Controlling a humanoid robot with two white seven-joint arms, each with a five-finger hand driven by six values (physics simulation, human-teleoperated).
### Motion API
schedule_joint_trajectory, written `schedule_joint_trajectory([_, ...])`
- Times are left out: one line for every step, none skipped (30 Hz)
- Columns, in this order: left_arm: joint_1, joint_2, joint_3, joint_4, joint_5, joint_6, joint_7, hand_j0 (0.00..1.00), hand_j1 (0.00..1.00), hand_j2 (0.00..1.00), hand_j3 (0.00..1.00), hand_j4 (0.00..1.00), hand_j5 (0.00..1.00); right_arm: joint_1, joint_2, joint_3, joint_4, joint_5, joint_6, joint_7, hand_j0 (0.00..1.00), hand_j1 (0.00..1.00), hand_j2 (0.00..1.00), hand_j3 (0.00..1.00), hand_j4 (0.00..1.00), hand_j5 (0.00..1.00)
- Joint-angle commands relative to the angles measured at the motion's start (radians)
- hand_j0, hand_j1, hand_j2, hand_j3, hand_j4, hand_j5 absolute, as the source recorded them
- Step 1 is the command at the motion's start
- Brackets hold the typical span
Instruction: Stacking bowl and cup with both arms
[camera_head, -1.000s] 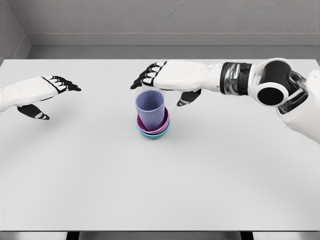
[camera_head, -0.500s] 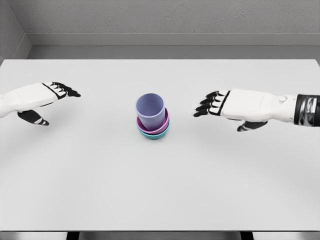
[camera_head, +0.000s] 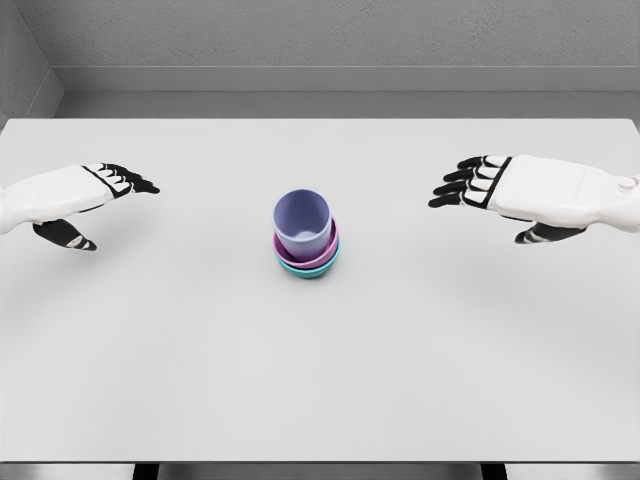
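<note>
- Your right hand (camera_head: 500, 192) has pulled back toward the right edge of the worktop (camera_head: 320, 380) since half a second ago, and it now sits well apart from the stack.
- Look at that right hand: palm down, fingers (camera_head: 462, 186) spread and pointing left toward the middle, holding nothing.
- Your left hand (camera_head: 75, 198) has barely shifted; it hovers near the left edge, palm down, fingers (camera_head: 130, 180) loosely extended toward the centre, thumb hanging below, nothing in its grasp.
- Now the stack, right around the middle of the worktop: the lilac cup (camera_head: 302, 222) stands upright, mouth open to you, nested inside the pink bowl (camera_head: 331, 244).
- That pink bowl in turn sits inside the teal bowl (camera_head: 308, 270), of which you see only a thin rim at the bottom of the pile.
- Neither hand touches the stack; it stands on its own between the two, with the left hand a little farther from it than the right.
- Beyond the far edge of the worktop you have a plain grey wall (camera_head: 320, 35).
</note>
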Motion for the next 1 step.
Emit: schedule_joint_trajectory([0.0, 0.001, 0.001, 0.0, 0.006, 0.002, 0.0, 1.0, 1.0, 1.0, 1.0, 1.0, 1.0, 0.0, 0.0, 0.0, 0.0, -0.005, 0.003, 0.0, 1.0, 1.0, 1.0, 1.0, 1.0, 1.0])
